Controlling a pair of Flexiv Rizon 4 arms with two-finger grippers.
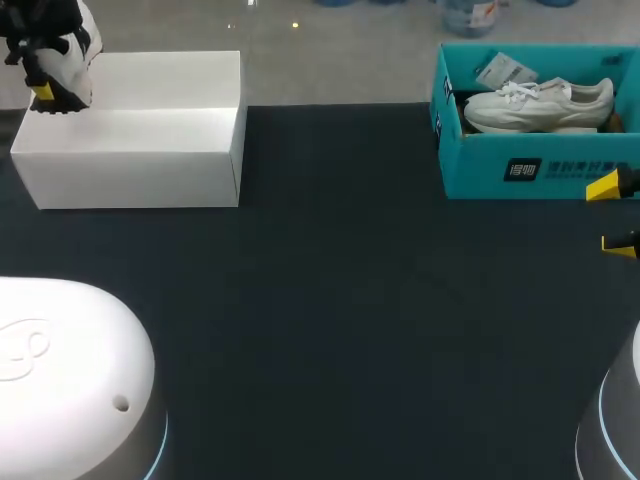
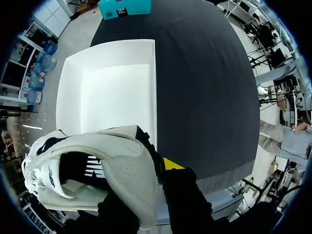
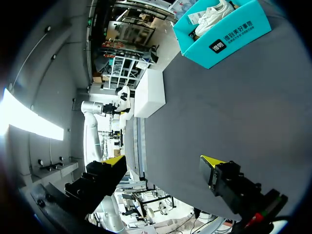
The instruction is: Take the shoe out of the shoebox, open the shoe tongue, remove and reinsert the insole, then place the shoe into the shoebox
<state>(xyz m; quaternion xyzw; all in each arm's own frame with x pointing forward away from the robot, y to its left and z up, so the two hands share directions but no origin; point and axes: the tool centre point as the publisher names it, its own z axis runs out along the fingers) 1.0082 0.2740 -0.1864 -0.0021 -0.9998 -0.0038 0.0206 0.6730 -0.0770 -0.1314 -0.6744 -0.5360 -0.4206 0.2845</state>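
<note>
Dark cloth covers the bench (image 1: 330, 320) in the head view. At upper left stands an open white shoebox (image 1: 130, 150). Above its far left corner the left end effector (image 1: 45, 85) holds a white shoe (image 1: 72, 50) with a black sole, clear of the box. At upper right a teal shoebox (image 1: 520, 165) holds a pale sneaker (image 1: 540, 100). At the right edge the right end effector (image 1: 615, 215) hangs just in front of that box, its yellow tips apart.

From the left wrist, the left end effector (image 2: 146, 185) is clamped on the shoe (image 2: 112, 161) near the heel (only one yellow tip shows; the other is under the shoe). The white shoebox (image 2: 68, 97) lies open ahead, and the teal shoebox (image 2: 124, 7) is far across the bench.

From the right wrist, the right end effector (image 3: 163, 163) stands wide apart over bare bench (image 3: 234, 112). The teal shoebox (image 3: 229, 34) and its sneaker (image 3: 212, 14) are well ahead.
</note>
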